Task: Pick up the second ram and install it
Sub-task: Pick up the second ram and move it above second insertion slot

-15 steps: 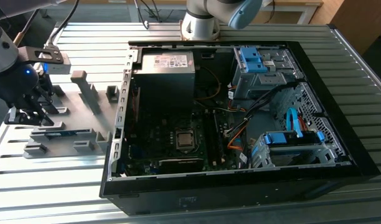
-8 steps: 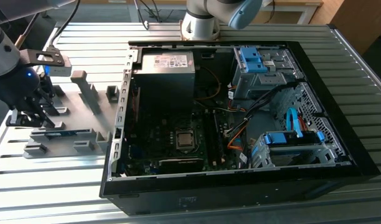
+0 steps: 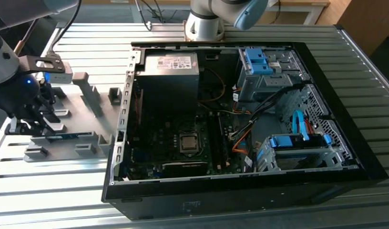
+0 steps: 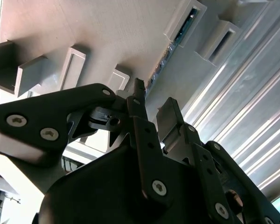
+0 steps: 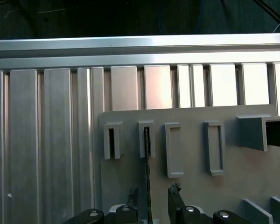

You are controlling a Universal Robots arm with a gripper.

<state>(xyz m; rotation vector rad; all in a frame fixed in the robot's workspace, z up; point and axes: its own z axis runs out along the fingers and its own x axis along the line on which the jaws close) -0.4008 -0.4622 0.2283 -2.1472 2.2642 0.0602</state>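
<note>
The second ram [image 5: 147,172] stands on edge in a slot of the grey holder tray [image 5: 233,182], seen as a thin dark strip. In the second wrist view the ram [image 4: 173,41] shows its blue-green edge running toward my fingers. My gripper [image 5: 153,192] is open and straddles the near end of the stick, one finger on each side with gaps showing. In the exterior view the gripper [image 3: 34,125] hangs low over the tray [image 3: 86,107] at the exterior view's left, with the ram [image 3: 62,137] just beside it.
The open computer case [image 3: 245,119] lies to the exterior view's right of the tray, its motherboard [image 3: 181,143] and long black slots [image 3: 218,138] exposed. Blue drive cages [image 3: 296,143] and cables crowd its far side. Ribbed aluminium table [image 3: 67,181] lies all around.
</note>
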